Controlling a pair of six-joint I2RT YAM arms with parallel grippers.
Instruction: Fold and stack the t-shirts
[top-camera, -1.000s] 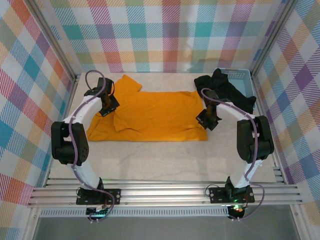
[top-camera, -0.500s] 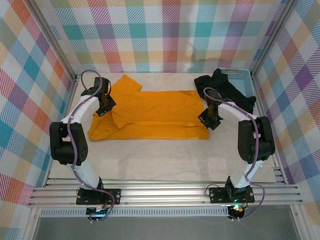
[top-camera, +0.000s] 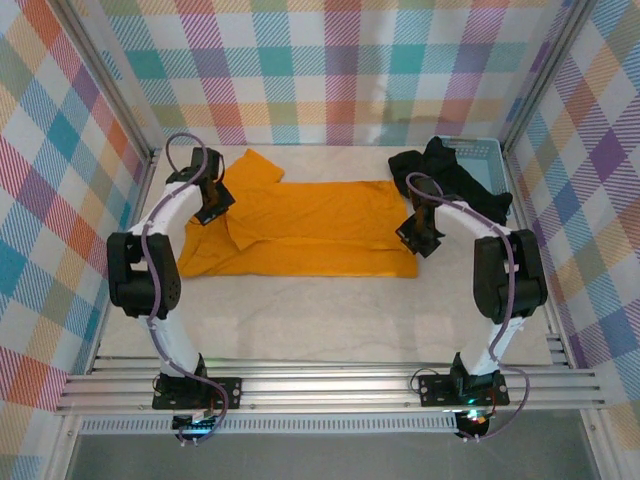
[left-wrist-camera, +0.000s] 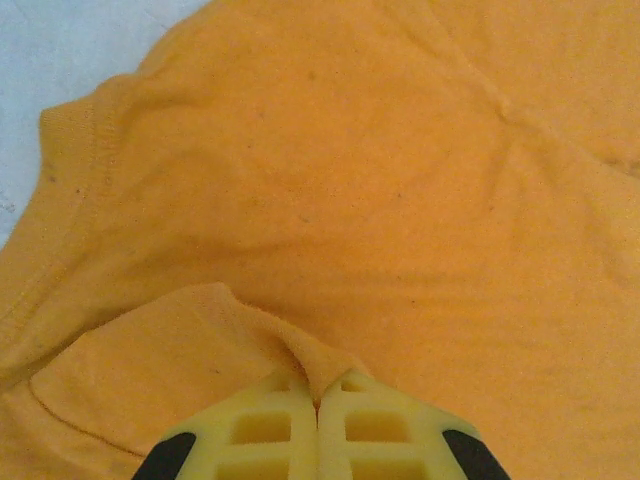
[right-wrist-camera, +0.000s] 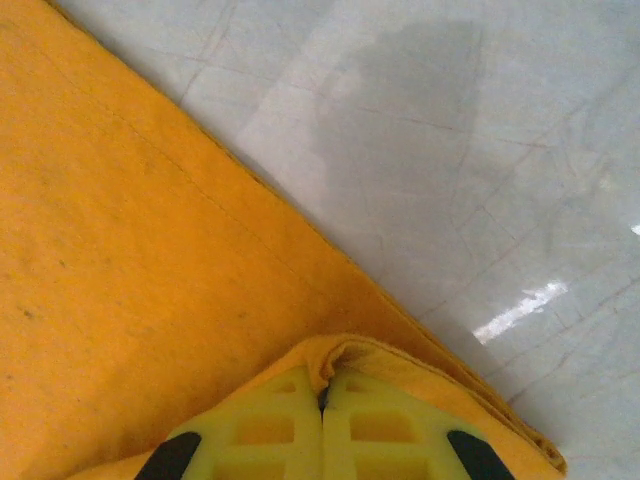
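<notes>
- Two grippers are both clamped on cloth. The left gripper (top-camera: 213, 207) has its yellow fingers pressed together over a raised ridge of the orange-yellow t-shirt (top-camera: 310, 235) near a sleeve. The right gripper (top-camera: 418, 236) pinches the doubled edge at the opposite end.
- Compared with a second ago, both grippers sit a little farther from the arm bases. The shirt's near edge has crept away with them, so the orange band looks slightly narrower.
- A loose flap lies on top beside the left gripper.
- The shirt lies spread across the far half of the table (top-camera: 320, 320).
- This reads as a lengthwise fold under way, not yet laid flat.
- The black t-shirts (top-camera: 450, 180) are heaped at the light blue basket (top-camera: 490, 150), unfolded, so most of the task remains.
</notes>
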